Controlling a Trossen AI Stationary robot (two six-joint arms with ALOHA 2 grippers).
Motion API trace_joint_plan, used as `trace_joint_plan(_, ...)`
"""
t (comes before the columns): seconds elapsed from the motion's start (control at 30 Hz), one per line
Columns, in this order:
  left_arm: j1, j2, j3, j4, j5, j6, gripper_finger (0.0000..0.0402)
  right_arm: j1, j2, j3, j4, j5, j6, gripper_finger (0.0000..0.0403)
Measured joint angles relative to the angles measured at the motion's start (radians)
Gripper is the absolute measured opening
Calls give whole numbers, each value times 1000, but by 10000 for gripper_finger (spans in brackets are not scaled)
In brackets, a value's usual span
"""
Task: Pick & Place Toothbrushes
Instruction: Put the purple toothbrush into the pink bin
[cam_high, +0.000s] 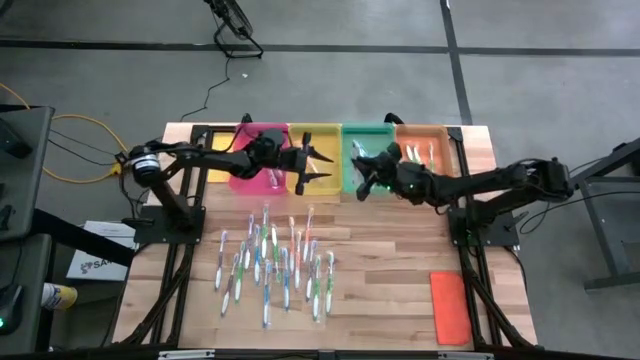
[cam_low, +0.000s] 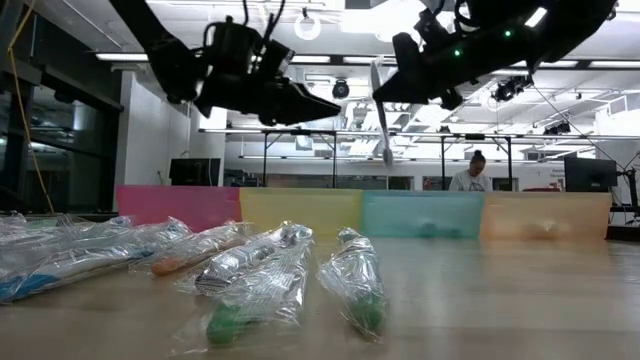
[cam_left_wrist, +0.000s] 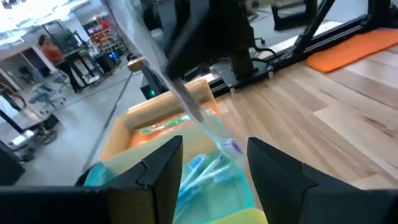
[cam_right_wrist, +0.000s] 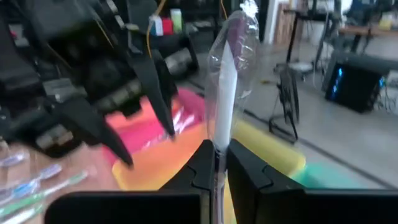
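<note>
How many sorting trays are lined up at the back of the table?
4, side by side along the far edge: pink tray on the left, then yellow tray, green tray, and orange tray on the right. The arms cover parts of them.

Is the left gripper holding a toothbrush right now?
No: in the left wrist view the left gripper stands open and empty; the wrapped toothbrush is pinched by the right gripper.

Four trays (cam_high: 315, 130) sit side by side along the table's (cam_high: 400, 300) far edge, a spread of wrapped toothbrushes (cam_high: 272, 262) lies nearer at centre-left, a flat lid (cam_high: 449, 307) lies at the near right, and both arms hover over the middle trays.
</note>
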Motion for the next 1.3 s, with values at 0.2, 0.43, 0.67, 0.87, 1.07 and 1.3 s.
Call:
trace_joint_plan(0.2, 38, 89, 98, -1, 73, -47, 175, -71, 0, 0, 56, -96, -65, 17)
trace_joint_plan(0.43, 41, 152, 183, -1, 127, -73, 175, -108, 0, 0, 56, -145, -103, 16)
trace_joint_plan(0.67, 41, 170, 217, -1, 129, -75, 175, -109, 0, 0, 78, -177, -144, 16)
trace_joint_plan(0.87, 41, 170, 219, 3, 126, -100, 175, -88, 0, 0, 84, -178, -185, 16)
trace_joint_plan(1.07, 33, 170, 219, 16, 127, -134, 175, -72, 2, 2, 142, -237, -216, 16)
trace_joint_plan(1.3, 14, 170, 218, 59, 144, -170, 175, -70, 42, 3, 217, -261, -228, 16)
